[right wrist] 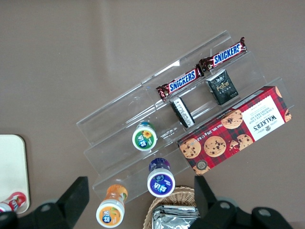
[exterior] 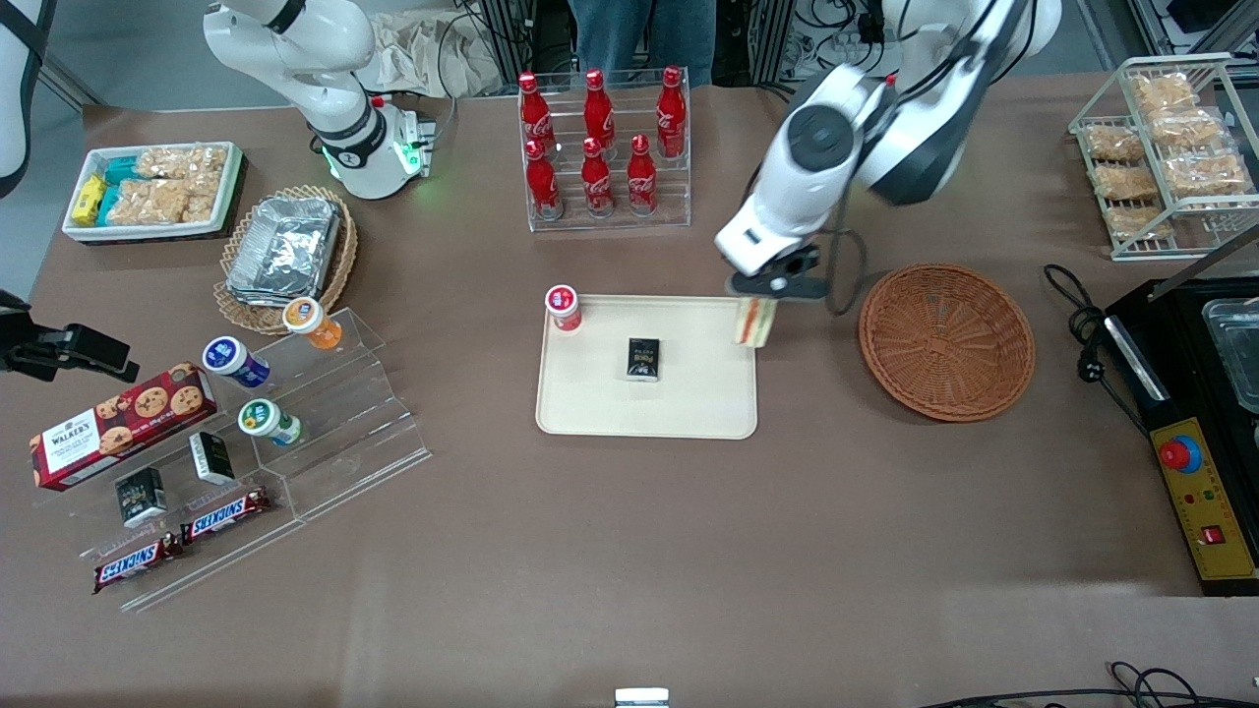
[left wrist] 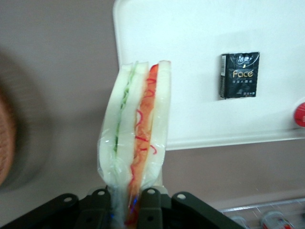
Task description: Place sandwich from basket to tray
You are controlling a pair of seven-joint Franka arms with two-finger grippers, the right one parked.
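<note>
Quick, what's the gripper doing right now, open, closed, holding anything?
Gripper: closed on the sandwich, holding it above the tray's edge nearest the basket.

Sandwich [exterior: 755, 322] [left wrist: 138, 129]: wrapped wedge, hanging upright in gripper [exterior: 759, 295] over tray [exterior: 644, 418] edge nearest basket [exterior: 946, 341]; basket beside tray.

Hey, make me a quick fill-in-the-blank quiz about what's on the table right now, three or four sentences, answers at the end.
1. The gripper is shut on the ____.
2. The sandwich hangs over the edge of the ____.
3. The basket holds ____ items.
4. On the tray lie a red-capped cup and a small ____ packet.

Answers: sandwich; tray; no; black
</note>
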